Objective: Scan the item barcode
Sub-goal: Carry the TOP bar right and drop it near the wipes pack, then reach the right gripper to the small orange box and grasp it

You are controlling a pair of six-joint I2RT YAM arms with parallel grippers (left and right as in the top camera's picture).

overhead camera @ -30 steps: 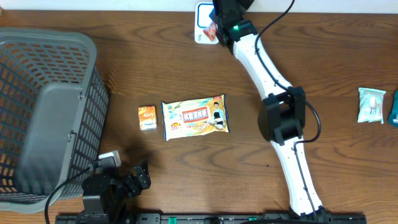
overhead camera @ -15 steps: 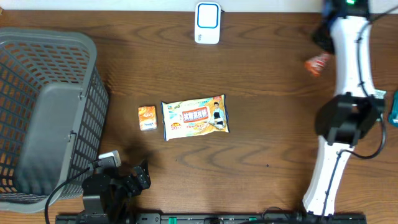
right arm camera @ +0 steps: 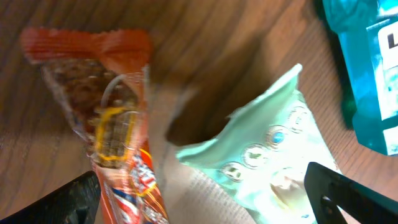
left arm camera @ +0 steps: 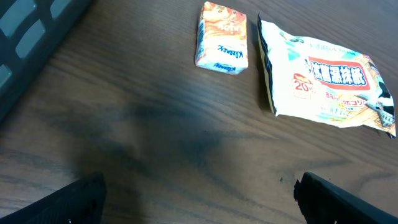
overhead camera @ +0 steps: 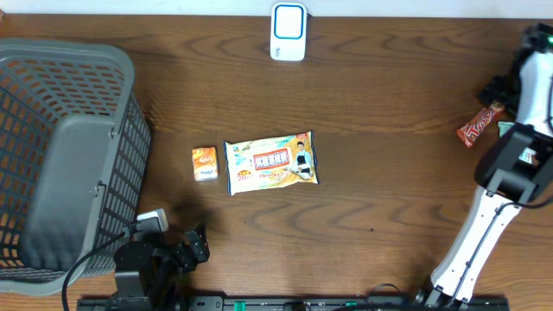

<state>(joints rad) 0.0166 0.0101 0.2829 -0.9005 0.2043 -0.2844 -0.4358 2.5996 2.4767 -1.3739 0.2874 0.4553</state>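
**Snack bar parked out at 3 o'clock, nothing gripped**

The snack bar (overhead camera: 479,126) is found way out at 3 o'clock on the table (overhead camera: 389,199), well apart from the scanner (overhead camera: 288,32) up at 12 o'clock. In the right wrist view it's seen just beside a mint-green packet (right arm camera: 273,155) and near a teal pack (right arm camera: 367,68). So it's probably being grouped into a side pile, though whether that pile is scanned or waiting can't be told.

The right gripper (right arm camera: 208,193) is spread wide above the bar with nothing clamped. That arm is stretched up the right edge from 5 o'clock, elbow bent, wrist pointed down.

The left gripper (left arm camera: 208,199) is spread wide and empty too. Its arm is folded low at 7 o'clock beside the basket (overhead camera: 60,130) and aimed at the tissue packet (left arm camera: 222,37) and the large printed packet (left arm camera: 329,84), likely just kept out of the way.
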